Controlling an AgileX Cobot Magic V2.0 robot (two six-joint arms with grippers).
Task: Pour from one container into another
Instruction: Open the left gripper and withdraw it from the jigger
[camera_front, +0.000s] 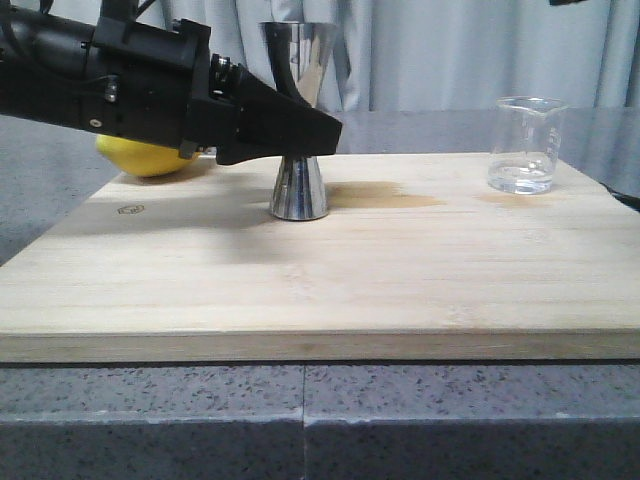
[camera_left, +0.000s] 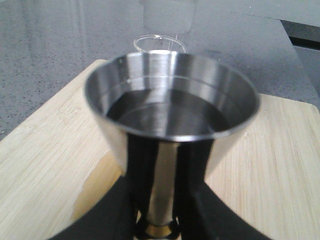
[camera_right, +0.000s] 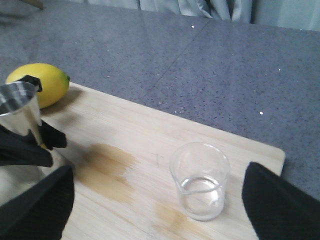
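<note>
My left gripper (camera_front: 300, 135) is clamped on the steel jigger (camera_front: 298, 120), dark liquid inside; the glass beaker (camera_front: 524, 145) near it is almost empty, my right fingers (camera_right: 280, 207) spread

No text, brand or number can be read anywhere. The only sign is a small hexagonal mark burned into the wooden board (camera_front: 300, 290), lying below the left gripper (camera_front: 325, 135) and toward its arm's side; it is too small to make out. The steel jigger (camera_front: 298, 120) held between that gripper's fingers and the glass beaker (camera_front: 525, 145) beyond them show no legible markings.
</note>
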